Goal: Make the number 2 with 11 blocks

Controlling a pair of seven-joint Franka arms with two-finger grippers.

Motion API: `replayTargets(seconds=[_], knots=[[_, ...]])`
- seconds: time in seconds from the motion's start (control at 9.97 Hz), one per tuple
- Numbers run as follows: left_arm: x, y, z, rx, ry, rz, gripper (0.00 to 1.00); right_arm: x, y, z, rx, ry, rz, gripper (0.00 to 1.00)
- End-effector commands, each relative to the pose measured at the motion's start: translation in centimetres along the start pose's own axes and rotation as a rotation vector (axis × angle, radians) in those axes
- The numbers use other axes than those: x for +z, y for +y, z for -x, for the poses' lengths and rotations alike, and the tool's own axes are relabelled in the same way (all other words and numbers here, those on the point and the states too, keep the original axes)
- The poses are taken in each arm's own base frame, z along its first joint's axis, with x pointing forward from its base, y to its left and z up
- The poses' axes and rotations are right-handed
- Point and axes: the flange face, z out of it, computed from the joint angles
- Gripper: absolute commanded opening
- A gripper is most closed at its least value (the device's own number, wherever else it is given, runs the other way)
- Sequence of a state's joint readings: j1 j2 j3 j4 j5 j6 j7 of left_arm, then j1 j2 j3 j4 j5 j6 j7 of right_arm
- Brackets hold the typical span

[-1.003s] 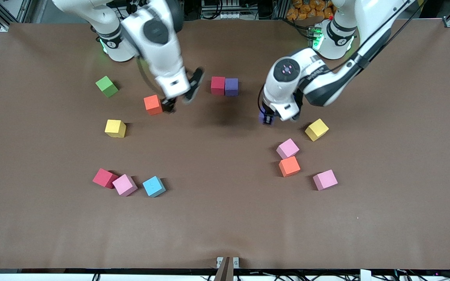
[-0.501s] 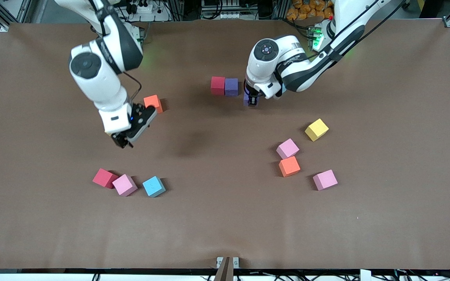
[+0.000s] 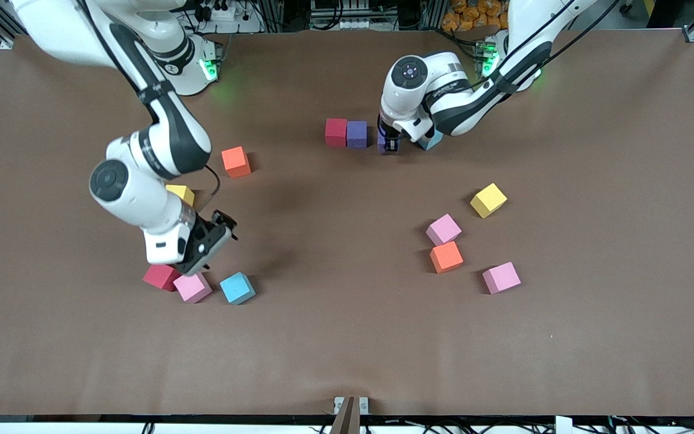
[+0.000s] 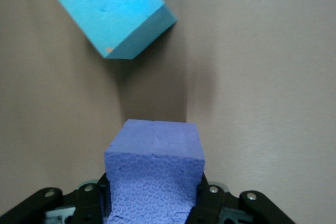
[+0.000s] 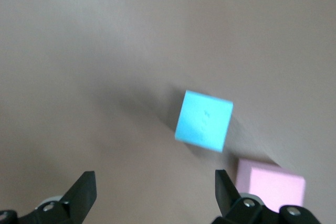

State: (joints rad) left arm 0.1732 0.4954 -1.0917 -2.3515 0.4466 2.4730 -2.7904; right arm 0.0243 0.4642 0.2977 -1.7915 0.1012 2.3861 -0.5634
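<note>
Near the robots' bases at mid-table, a red block (image 3: 335, 132) and a purple block (image 3: 356, 134) sit touching side by side. Just beside them toward the left arm's end, the left gripper (image 3: 390, 145) is clamped shut on a second purple block (image 4: 154, 177), low at the table. A light blue block (image 3: 431, 141) lies right by it, partly hidden under the left arm.

Toward the left arm's end: yellow block (image 3: 488, 200), pink block (image 3: 443, 229) touching an orange block (image 3: 446, 257), another pink block (image 3: 501, 277).

Toward the right arm's end: orange block (image 3: 236, 161), yellow block (image 3: 182, 193) partly hidden by the right arm, then a row of red block (image 3: 160, 277), pink block (image 3: 192, 287), light blue block (image 3: 237, 287).

Right gripper (image 3: 217, 232) hangs over that row, fingers (image 5: 84, 192) spread wide, empty.
</note>
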Motion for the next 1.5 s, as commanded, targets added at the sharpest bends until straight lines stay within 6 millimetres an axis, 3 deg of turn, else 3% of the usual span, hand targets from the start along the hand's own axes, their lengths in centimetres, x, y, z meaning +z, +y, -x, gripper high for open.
replayTargets(seconds=[0.0,0.2,0.5,0.9,1.0,1.3,1.4], knots=[[0.9,-2.8,1.0,-0.159,-0.003,0.038,0.0,2.6,3.2,-2.4,0.021,-0.001,0.014,1.0],[1.1,-3.3,1.4,-0.17,-0.012,0.035,0.0,4.9,5.8,-3.2,0.006,-0.021,0.078,1.0],[1.6,-2.7,1.3,-0.234,-0.02,0.038,0.0,6.6,5.2,-4.5,0.028,0.018,0.104,1.0],[2.1,-2.6,2.0,-0.257,-0.022,0.047,0.0,9.8,4.8,-3.4,0.03,-0.024,0.078,1.0],[2.2,-2.9,2.2,-0.254,-0.022,0.046,0.0,11.4,5.0,-2.0,0.051,-0.049,0.059,1.0],[3.1,-1.9,2.8,-0.274,-0.015,0.054,0.0,12.6,4.3,-2.2,0.04,-0.026,0.071,0.99],[3.3,-1.7,3.1,-0.28,-0.014,0.059,0.0,13.0,4.2,-2.1,0.037,-0.008,0.08,0.86]])
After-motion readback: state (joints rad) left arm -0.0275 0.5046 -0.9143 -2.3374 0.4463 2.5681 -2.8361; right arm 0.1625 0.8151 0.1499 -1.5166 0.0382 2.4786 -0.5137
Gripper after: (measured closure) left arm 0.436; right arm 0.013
